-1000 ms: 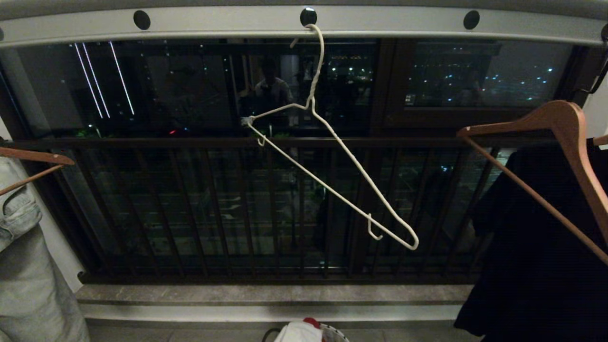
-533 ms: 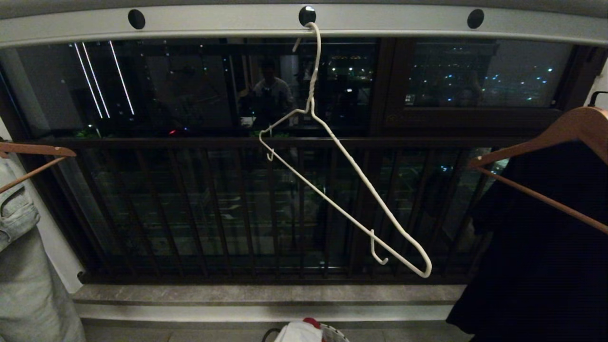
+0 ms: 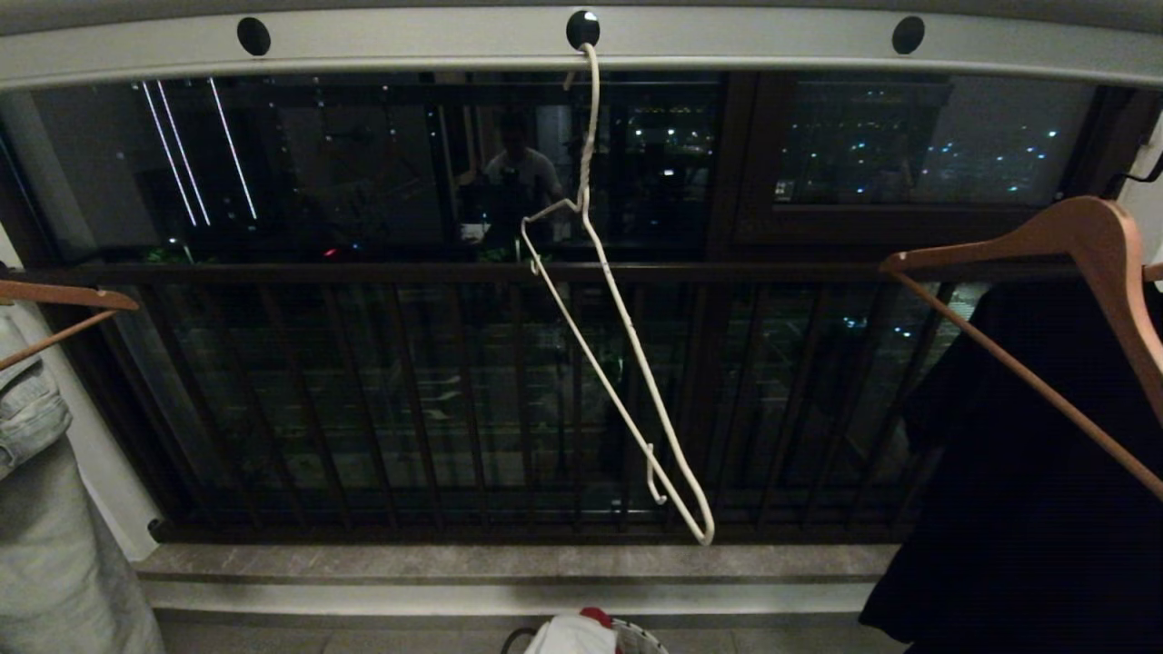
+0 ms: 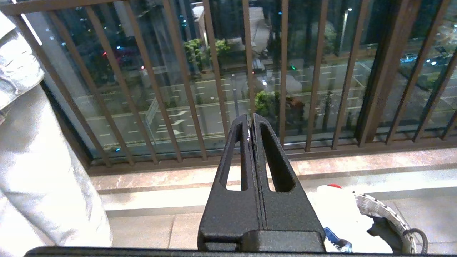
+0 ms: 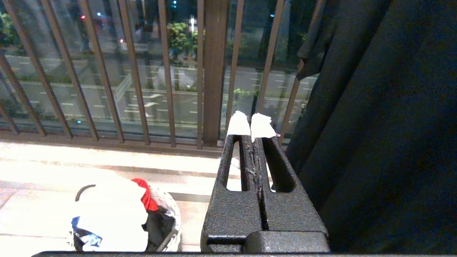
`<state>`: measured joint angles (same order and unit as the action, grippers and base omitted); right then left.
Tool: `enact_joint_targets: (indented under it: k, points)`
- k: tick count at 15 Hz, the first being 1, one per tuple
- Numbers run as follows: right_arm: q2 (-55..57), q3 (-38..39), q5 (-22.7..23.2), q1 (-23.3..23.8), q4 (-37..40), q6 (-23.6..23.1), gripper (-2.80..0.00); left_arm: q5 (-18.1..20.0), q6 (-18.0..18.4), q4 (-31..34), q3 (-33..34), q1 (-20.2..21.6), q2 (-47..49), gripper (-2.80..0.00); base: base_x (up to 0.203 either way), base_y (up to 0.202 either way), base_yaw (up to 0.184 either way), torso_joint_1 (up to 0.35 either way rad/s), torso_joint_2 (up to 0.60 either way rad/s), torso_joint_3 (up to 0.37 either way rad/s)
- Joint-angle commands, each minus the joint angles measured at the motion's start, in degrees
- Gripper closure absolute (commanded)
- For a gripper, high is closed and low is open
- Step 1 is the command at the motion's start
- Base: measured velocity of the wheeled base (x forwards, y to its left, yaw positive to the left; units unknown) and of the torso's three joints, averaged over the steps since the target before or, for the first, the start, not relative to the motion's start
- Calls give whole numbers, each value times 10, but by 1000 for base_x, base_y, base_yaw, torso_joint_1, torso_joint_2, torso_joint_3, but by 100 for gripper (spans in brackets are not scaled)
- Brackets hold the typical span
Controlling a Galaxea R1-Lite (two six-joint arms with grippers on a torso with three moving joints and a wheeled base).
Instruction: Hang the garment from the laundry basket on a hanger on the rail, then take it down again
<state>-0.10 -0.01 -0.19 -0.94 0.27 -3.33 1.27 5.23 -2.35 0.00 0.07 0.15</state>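
Head view: night balcony, pale stone ledge (image 3: 509, 563) under the dark balcony railing (image 3: 363, 272).
Left gripper (image 4: 251, 119) and right gripper (image 5: 251, 121) both pressed closed, empty.

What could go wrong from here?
1. The hanger hangs steeply tilted from a hole in the rail by its hook alone; a bump could likely unhook it.
2. The T-shirt lies bunched with a red cloth in the basket; a grab might lift both.
3. Both the left end effector and the right end effector are shut, so they must open first.

Head view facing the rail (image 3: 727, 41); both low wrist views sharing the laundry basket (image 4: 383, 214).
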Motion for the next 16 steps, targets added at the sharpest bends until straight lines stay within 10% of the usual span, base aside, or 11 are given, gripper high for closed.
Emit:
enact_joint_targets:
  k: [1,16]
  points:
    - [1,1,-1,0,0,3,0,0,1,0,7,1,0,0,0,0,0,0,0,0]
    - [1,1,-1,0,0,7,0,-15,-56,-6,9,1,-1,0,0,0,0,0,0,0]
